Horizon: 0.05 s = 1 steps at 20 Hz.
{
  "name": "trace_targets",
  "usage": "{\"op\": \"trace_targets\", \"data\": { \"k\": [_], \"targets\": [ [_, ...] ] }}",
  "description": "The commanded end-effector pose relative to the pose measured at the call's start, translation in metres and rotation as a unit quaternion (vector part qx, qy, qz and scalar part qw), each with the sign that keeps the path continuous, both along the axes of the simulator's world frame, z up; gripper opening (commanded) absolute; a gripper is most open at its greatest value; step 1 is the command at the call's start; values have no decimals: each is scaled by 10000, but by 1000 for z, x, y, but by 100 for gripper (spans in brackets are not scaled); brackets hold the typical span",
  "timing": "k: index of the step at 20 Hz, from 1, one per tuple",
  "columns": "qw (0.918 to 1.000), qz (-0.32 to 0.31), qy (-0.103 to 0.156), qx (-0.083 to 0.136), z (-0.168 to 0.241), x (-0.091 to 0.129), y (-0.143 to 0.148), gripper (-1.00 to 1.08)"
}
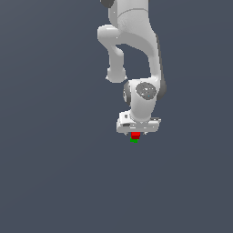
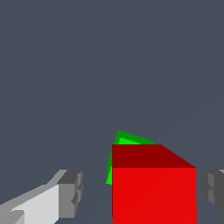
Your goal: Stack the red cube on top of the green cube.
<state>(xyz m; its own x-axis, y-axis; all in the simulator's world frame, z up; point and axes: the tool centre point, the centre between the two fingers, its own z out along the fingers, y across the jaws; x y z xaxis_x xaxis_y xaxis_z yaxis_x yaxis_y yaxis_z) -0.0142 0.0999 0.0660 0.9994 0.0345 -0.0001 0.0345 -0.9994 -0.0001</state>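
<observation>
In the wrist view the red cube (image 2: 153,188) stands between the fingers of my gripper (image 2: 142,194), bright face towards the camera and darker face above it. The gripper is open: one grey-padded finger (image 2: 70,194) stands well off the cube, and the other finger (image 2: 213,190) is close to it with a thin gap. The green cube (image 2: 126,140) shows just beyond the red one, mostly covered by it and turned slightly. In the exterior view the red cube (image 1: 135,135) sits right under the gripper (image 1: 135,133), directly above the green cube (image 1: 134,141).
A plain dark grey-blue floor (image 1: 54,173) lies all around, with no other objects in view. The white arm (image 1: 136,54) comes down from the top of the exterior view.
</observation>
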Motion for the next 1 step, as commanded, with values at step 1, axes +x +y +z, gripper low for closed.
{"op": "trace_targets", "data": {
  "k": [1],
  "targets": [
    [10000,0,0,0,0,0,0,100]
  ]
}}
